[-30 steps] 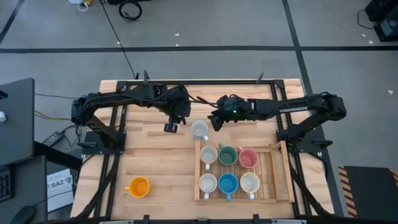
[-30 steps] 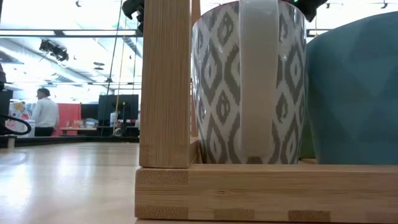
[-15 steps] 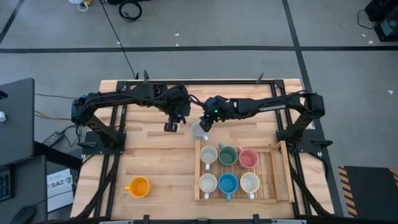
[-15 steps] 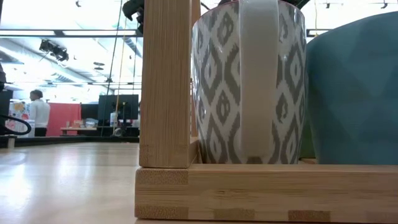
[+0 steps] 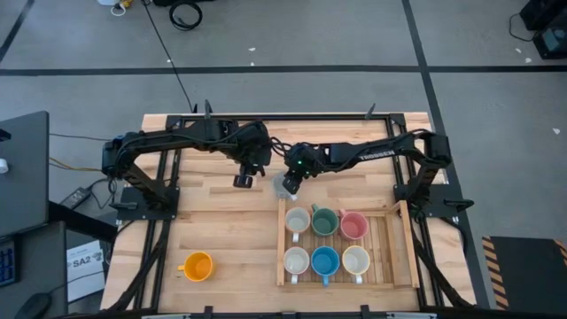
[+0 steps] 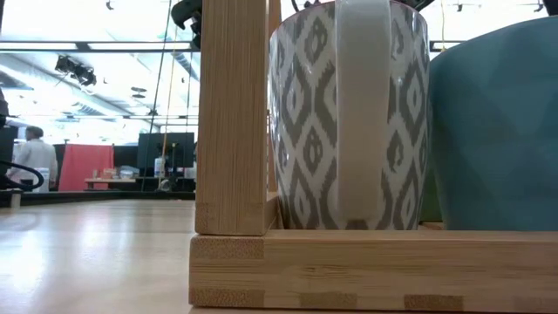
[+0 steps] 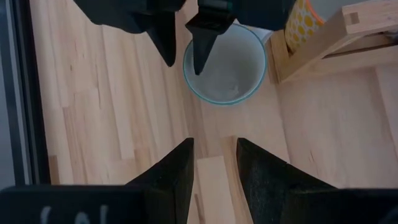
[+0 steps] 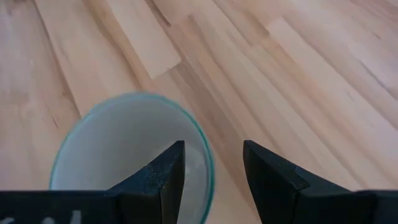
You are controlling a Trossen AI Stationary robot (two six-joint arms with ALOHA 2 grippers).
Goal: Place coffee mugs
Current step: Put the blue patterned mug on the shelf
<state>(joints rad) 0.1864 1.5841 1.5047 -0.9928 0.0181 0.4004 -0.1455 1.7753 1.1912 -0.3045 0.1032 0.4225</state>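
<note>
**Grey floor, open bright hall**

A pale wood bench (image 5: 221,230) stands on a grey floor (image 5: 292,35) crossed by dark tape lines (image 5: 266,68). At 9 o'clock sits a dark desk (image 5: 22,173); at 11 o'clock a coiled black cable (image 5: 185,13) lies on the floor. Across the bench, the hall shows bright ceiling lights (image 6: 96,61), a red partition (image 6: 85,161), a dark monitor (image 6: 166,150) and a person (image 6: 33,157) in white.

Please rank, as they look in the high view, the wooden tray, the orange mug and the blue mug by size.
1. Wooden tray, clearly largest.
2. Orange mug and blue mug look about alike; I would not rank them.
</note>
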